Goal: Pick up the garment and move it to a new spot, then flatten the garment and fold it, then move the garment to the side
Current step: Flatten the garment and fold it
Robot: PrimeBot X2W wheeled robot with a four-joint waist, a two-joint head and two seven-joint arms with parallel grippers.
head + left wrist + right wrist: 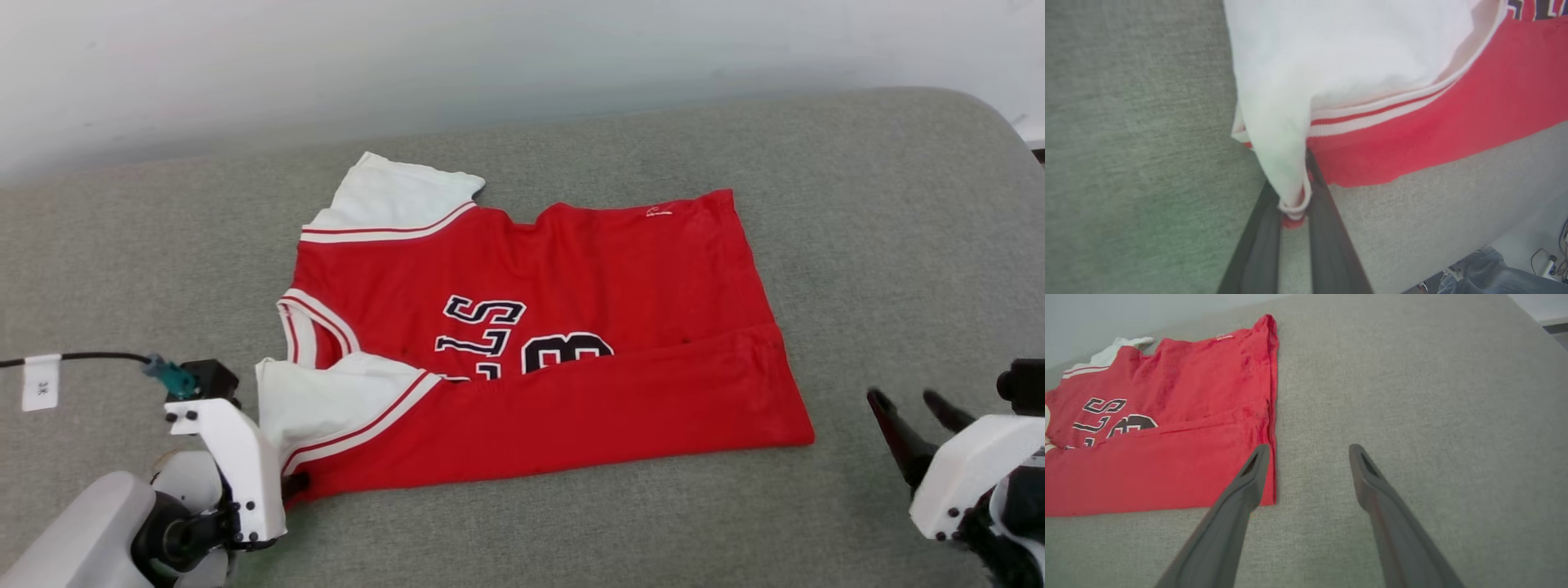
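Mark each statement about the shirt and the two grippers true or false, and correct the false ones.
1. The left gripper pinches fabric at the edge of the garment. True.
2. The right gripper grips the garment's hem. False: its jaws stand open over the grey surface, just beside the garment.
3. The print shows in full. False: a folded-over red strip covers its near part.
4. A white sleeve lies at the garment's far left corner in the head view. True.
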